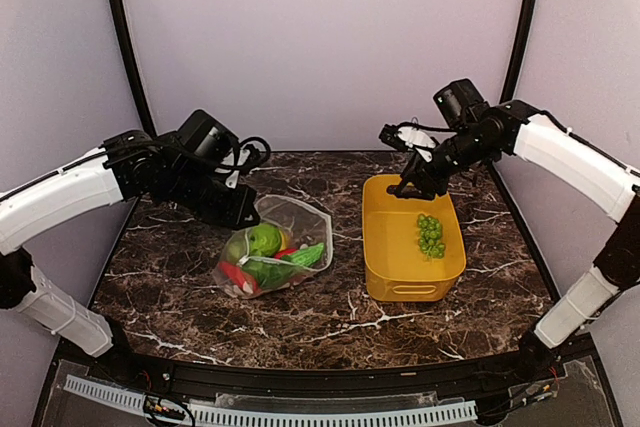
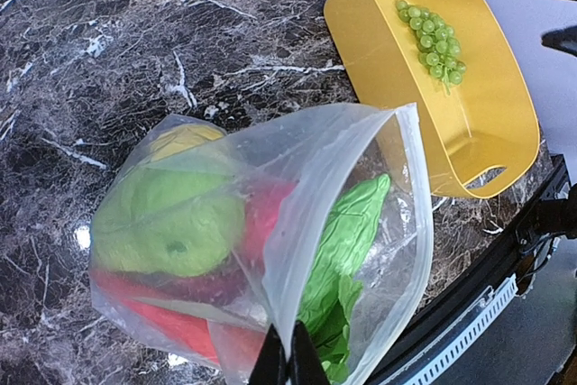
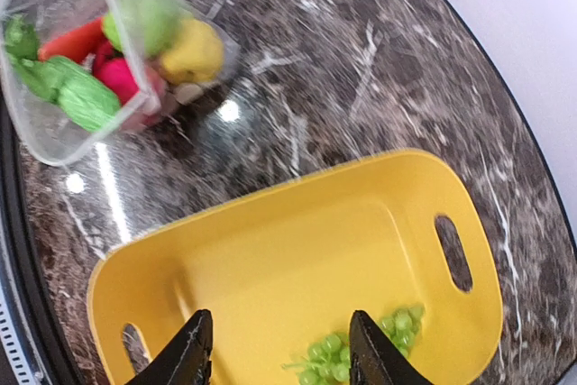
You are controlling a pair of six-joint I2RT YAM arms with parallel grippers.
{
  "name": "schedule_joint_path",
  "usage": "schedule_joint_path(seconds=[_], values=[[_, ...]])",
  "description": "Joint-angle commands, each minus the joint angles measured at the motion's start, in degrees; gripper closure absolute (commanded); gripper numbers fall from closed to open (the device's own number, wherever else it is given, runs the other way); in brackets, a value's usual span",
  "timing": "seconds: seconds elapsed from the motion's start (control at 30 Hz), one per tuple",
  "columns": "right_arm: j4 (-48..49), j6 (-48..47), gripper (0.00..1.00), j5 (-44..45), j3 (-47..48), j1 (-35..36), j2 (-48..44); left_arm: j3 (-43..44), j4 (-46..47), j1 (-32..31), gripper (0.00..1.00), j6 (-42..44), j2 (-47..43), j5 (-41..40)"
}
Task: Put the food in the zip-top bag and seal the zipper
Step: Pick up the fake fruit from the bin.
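The clear zip-top bag (image 1: pixel 272 255) lies on the marble table, mouth held open. It holds a green round fruit (image 2: pixel 167 223), a yellow lemon (image 3: pixel 194 50), red pieces (image 2: pixel 171 322) and a green leafy piece (image 2: pixel 347 250). My left gripper (image 2: pixel 288 362) is shut on the bag's upper mouth edge and lifts it. The bunch of green grapes (image 1: pixel 430 233) lies in the yellow bin (image 1: pixel 385 257). My right gripper (image 3: pixel 281 358) is open and empty, hovering high over the bin. The zipper strip (image 2: pixel 416 214) runs along the open mouth.
The yellow bin (image 2: pixel 491 114) stands right of the bag, with handle slots at both ends. The table's front edge has a black rail and a white slotted strip (image 1: pixel 300 412). Walls enclose the back and sides.
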Motion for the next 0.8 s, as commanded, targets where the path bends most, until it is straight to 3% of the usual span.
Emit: schedule_joint_path(seconds=[0.0,0.27,0.5,0.77], values=[[-1.59,0.2,0.51,10.27,-2.1,-3.11,2.51,-2.13,1.75,-0.1,0.99,-0.25,-1.98,0.04],[-3.87,-0.24,0.51,23.96,-5.58,-3.18,10.07,-4.66,3.6,-0.13,0.99,-0.19,-3.24,0.38],[-4.18,0.67,0.43,29.16,-7.67,-3.24,16.12,-5.85,4.09,-0.1,0.99,0.33,-3.53,0.5],[-3.91,3.07,0.4,34.86,-7.52,-3.14,21.92,-6.98,4.99,-0.13,0.99,0.06,-4.21,0.08]])
